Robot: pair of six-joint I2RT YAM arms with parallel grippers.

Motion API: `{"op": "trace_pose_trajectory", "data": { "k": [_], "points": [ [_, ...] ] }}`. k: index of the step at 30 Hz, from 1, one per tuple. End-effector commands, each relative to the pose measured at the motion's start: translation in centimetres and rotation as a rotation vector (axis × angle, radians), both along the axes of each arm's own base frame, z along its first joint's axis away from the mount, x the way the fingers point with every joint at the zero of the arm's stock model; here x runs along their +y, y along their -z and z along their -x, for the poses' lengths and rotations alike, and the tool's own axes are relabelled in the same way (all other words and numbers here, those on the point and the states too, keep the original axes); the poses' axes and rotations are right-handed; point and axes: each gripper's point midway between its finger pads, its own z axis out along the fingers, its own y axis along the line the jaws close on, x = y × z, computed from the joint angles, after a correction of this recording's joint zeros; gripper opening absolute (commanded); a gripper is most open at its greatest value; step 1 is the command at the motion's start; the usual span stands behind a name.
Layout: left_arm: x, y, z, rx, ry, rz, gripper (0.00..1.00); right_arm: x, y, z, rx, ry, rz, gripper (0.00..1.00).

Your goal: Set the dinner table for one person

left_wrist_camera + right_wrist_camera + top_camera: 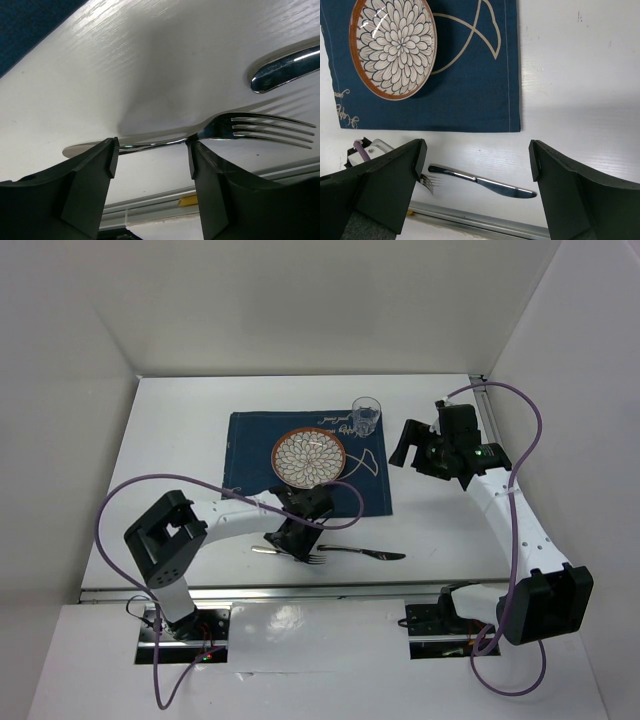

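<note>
The white dinner table (180, 440) holds a dark blue fish-print placemat (255, 445) with a flower-patterned plate (309, 457) on it and a clear glass (366, 416) at its far right corner. A fork (312, 558) and a knife (367, 553) lie on the table in front of the placemat. My left gripper (297, 540) is low over the fork (250, 129). It is open (152, 155), and the fork's handle runs across between its fingertips. My right gripper (418, 435) is open, empty and raised right of the placemat. Its view (475, 165) shows the plate (392, 47) and the knife (485, 181).
White walls enclose the table on the left, back and right. A metal rail (300, 590) runs along the near edge just in front of the fork and knife. The knife's handle end (285, 72) lies close beside the fork's tines. Purple cables loop from both arms.
</note>
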Motion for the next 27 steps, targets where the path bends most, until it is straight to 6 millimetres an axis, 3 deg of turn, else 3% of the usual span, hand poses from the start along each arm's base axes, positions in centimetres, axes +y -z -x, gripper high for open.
{"op": "trace_pose_trajectory", "data": {
  "k": [1, 9, 13, 19, 23, 27],
  "points": [
    [1.5, -0.4, 0.6, 0.008, -0.009, -0.05, 0.75, 0.4, -0.7, 0.4, -0.025, -0.009, -0.018, 0.97],
    [-0.1, -4.2, -0.8, -0.075, -0.03, 0.045, 0.75, 0.5, -0.7, 0.5, -0.024, -0.016, -0.024, 0.97],
    [0.1, -4.9, 0.1, -0.047, 0.032, 0.067, 0.72, 0.5, -0.5, 0.4, -0.015, -0.016, -0.022, 0.97],
    [1.4, -2.6, 1.8, 0.052, 0.079, -0.005, 0.87, 0.5, -0.1, 0.5, -0.006, -0.016, -0.021, 0.97],
    [2.0, -1.2, 2.2, 0.088, 0.104, -0.047, 0.88, 0.5, -0.1, 0.5, -0.006, -0.016, -0.021, 0.97],
    [2.3, -0.7, 1.2, 0.053, 0.098, -0.087, 0.88, 0.4, -0.1, 0.5, -0.007, -0.009, -0.014, 0.97]
  ]
}}
